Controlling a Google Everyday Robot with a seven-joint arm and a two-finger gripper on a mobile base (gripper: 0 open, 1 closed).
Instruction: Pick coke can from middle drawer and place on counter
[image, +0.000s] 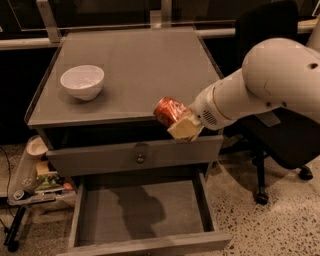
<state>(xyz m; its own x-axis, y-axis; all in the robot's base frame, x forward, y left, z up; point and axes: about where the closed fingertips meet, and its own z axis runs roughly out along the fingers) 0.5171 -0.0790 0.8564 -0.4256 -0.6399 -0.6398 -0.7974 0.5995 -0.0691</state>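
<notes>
Nearest to me, the middle drawer stands pulled out, its flat grey floor bare but for a dark shadow across the middle. Above it sits a closed drawer front with a small round knob. To the left of the cabinet, low by the floor, a small cart carries mixed clutter that I cannot make out. My gripper is up at the level of the counter's front edge, right of its middle, at the end of my white arm, which reaches in from the right. My fingers are closed around the coke can: it is clamped in them, tilted with one end pointing up and left, clear of the drawer and held in the air at the rim of the counter, not resting on it. Farther back on the counter, toward its left side and well apart from the can, a white bowl stands upright. Behind my arm, on the right, is a black office chair on a speckled floor.
</notes>
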